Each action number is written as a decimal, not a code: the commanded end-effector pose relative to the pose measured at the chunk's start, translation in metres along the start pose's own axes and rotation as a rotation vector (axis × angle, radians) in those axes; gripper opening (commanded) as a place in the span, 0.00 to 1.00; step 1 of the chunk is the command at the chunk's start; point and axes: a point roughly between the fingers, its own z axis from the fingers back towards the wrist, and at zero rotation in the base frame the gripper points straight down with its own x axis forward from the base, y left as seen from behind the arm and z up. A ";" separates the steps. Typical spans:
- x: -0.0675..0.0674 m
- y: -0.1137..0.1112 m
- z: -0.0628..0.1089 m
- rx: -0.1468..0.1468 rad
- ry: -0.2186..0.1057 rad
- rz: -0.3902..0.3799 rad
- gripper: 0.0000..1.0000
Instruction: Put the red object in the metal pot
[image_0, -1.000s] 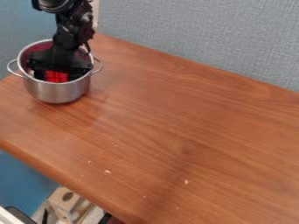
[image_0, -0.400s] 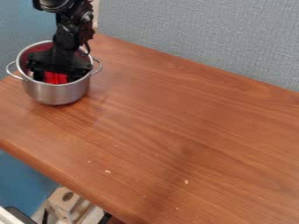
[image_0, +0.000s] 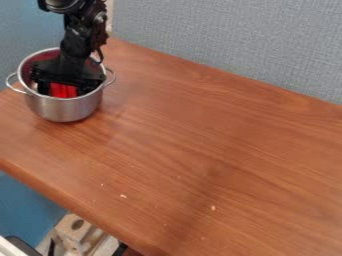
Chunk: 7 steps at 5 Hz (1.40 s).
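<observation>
The metal pot (image_0: 60, 103) stands at the far left of the wooden table, shiny and round with small side handles. Inside it lies the red object (image_0: 62, 88), partly hidden by the black fingers. My gripper (image_0: 60, 76) reaches down into the pot from above, its jaws spread wide on either side of the red object. The jaws look open, and I cannot tell whether the fingers still touch the red piece.
The wooden table (image_0: 201, 150) stretches to the right and toward the front, with its edge running along the lower left. A blue-grey wall (image_0: 254, 40) stands behind. Some light-coloured clutter (image_0: 80, 240) sits on the floor below the table's front edge.
</observation>
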 end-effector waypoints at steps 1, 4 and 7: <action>-0.014 -0.013 -0.002 0.002 0.048 -0.079 1.00; -0.014 -0.015 0.010 0.002 0.058 -0.090 1.00; -0.014 -0.018 0.015 0.005 0.067 -0.092 0.00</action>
